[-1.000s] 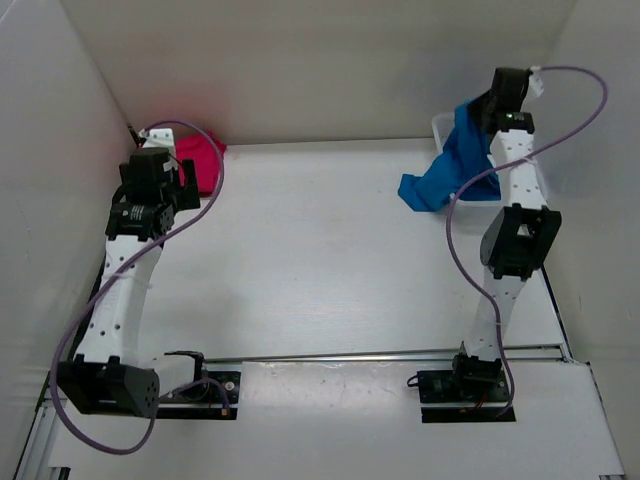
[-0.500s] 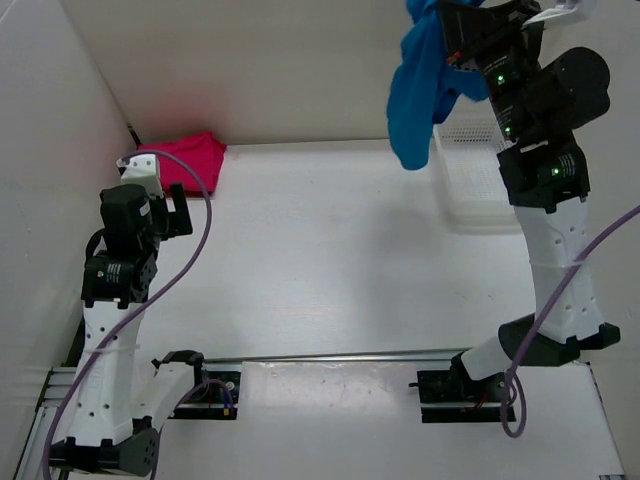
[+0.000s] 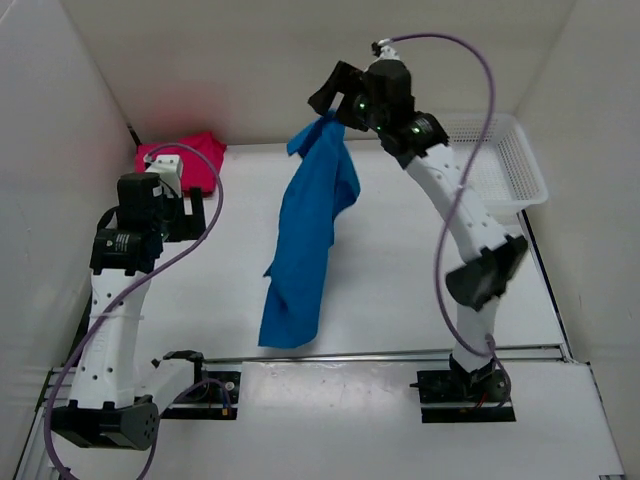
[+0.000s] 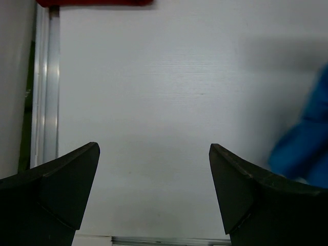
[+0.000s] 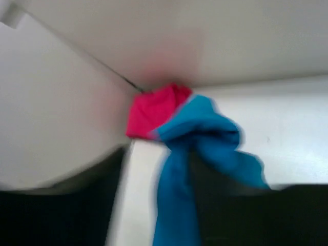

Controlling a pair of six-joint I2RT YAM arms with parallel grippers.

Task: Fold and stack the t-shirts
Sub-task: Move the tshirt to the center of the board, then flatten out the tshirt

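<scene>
In the top view, my right fingers [image 3: 328, 105] are high over the middle of the tabletop's [image 3: 400, 300] far edge. The top end of the blue shirt [image 3: 305, 240] is right at them. From there the shirt runs in one long strip toward the near edge, a little left of the middle. I cannot tell if its low end rests on the tabletop. The pink shirt [image 3: 185, 160] lies bunched in the far left corner. The basket [image 3: 525, 200] stands in the far right corner. My left fingers [image 3: 190, 210] are just beside the pink shirt, on its near side, by the left edge.

In the left wrist view, both fingers are spread wide with only bare tabletop between them. A thin red strip of cloth shows at the top edge. A blurred part of the blue shirt comes in at the right.

The right wrist view is much blurred. The blue shirt is bunched in the middle and hangs down between the dark fingers. The pink shirt is behind it, in the corner. I cannot tell if these fingers pinch the blue shirt or stand apart from it.
</scene>
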